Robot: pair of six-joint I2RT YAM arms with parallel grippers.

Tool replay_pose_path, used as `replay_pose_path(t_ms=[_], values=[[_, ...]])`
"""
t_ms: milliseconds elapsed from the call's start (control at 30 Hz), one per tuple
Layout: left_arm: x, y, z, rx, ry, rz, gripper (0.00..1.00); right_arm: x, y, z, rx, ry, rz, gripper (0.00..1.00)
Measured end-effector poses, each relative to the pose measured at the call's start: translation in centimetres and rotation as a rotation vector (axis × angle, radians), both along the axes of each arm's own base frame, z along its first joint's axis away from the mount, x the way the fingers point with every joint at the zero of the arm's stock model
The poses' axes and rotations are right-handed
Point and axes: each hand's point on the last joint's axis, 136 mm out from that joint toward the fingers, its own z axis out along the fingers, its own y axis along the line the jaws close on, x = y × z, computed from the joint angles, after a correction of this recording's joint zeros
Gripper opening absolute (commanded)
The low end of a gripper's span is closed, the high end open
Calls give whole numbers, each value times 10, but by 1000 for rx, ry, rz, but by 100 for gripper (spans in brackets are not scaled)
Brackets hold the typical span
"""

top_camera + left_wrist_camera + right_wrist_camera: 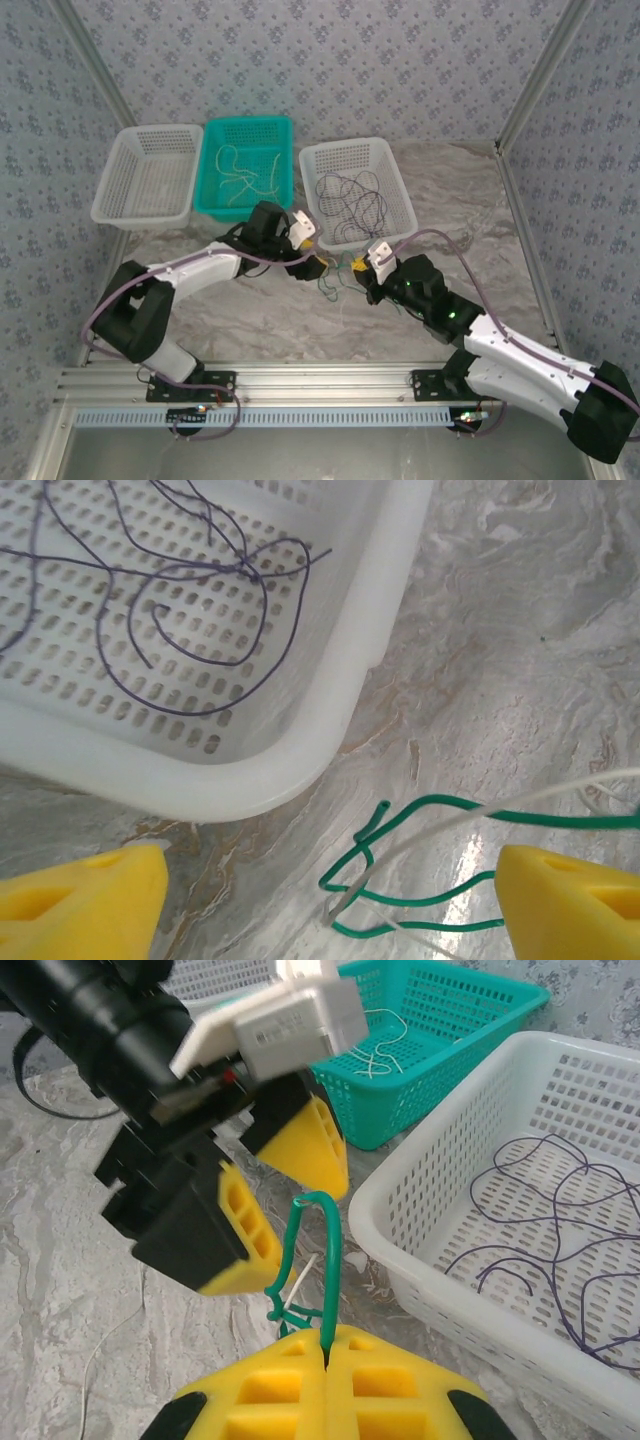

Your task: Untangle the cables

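The right pincer [325, 1345] clenches the green cable [335, 1260]; the released left pincer [335, 905] should probably grasp the cream cable [450, 825] next and pull it free.

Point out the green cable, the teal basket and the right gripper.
green cable [318, 1198], right wrist view, top of its loop.
teal basket [250, 123], top external view, far rim.
right gripper [325, 1355], right wrist view, seam between shut pads.

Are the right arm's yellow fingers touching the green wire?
Touching. The right wrist view shows the green cable running straight down into the closed seam of the right gripper, pinched between its yellow fingers.
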Motion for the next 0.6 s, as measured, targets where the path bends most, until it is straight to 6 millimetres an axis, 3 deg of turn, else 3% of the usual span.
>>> replay_pose_path(t_ms=[267,433,600], values=[[6,-8,-2,-17,-16,7,25,0,1,-2,12,21,-3,0],[8,-9,-5,-21,-6,20,2,1,0,-1,21,30,-16,0],[2,-1,-3,-12,-18,37,0,7,-5,-5,11,39,-57,0]])
